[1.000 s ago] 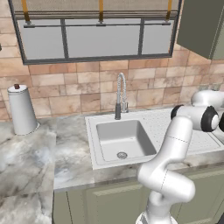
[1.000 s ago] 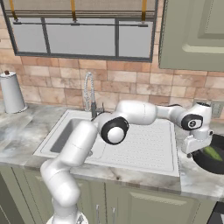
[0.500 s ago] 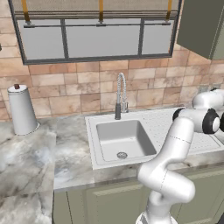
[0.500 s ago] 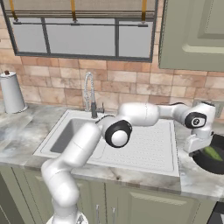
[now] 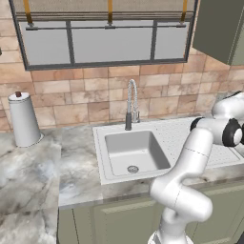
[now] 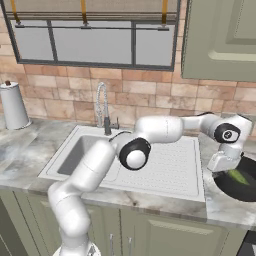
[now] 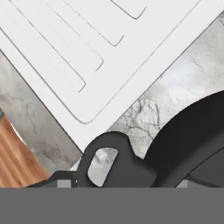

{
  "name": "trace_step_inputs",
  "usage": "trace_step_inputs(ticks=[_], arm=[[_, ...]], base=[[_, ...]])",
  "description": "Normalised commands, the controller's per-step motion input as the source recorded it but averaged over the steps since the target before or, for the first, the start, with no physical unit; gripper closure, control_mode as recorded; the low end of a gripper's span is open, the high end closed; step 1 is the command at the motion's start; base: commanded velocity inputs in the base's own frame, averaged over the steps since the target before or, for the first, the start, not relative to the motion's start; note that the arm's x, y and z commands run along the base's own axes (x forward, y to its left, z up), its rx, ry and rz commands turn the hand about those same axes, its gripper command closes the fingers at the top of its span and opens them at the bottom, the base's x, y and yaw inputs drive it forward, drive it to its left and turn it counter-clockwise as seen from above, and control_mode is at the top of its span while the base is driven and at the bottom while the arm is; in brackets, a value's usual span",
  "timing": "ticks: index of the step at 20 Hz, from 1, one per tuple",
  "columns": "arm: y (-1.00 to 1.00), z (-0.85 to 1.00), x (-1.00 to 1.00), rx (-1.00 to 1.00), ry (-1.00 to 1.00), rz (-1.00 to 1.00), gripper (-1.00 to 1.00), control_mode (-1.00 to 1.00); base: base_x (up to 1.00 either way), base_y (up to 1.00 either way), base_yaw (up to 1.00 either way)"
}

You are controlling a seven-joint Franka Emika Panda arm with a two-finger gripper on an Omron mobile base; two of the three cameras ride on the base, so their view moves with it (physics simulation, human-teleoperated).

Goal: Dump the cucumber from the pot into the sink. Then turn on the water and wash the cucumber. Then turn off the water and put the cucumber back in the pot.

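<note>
Gripper (image 6: 223, 164) sits right over the pot (image 6: 239, 184) loop handle (image 7: 107, 159) at the counter's right end beside the sink (image 6: 170, 165) drainboard edge; can't tell jaw width.

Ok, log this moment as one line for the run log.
phase: reaching for pot | gripper: at pot left handle, grip unclear | cucumber: in pot | sink: empty | faucet: off
</note>
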Motion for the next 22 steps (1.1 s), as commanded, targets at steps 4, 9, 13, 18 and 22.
trace_step_inputs(ticks=[4,9,13,18,22], arm=[[1.0,0.12,-0.74,0.0,0.0,-0.01,1.0,-1.0],[1.0,0.27,-0.71,-0.04,-0.05,-0.02,1.0,-1.0],[1.0,0.51,-0.71,-0.14,-0.17,-0.01,1.0,-1.0],[1.0,0.67,-0.66,-0.21,-0.21,-0.01,1.0,-1.0],[1.0,0.74,-0.39,-0.2,-0.15,0.0,1.0,-1.0]], base=[[0.0,0.0,0.0],[0.0,0.0,0.0],[0.0,0.0,0.0],[0.0,0.0,0.0],[0.0,0.0,0.0]])
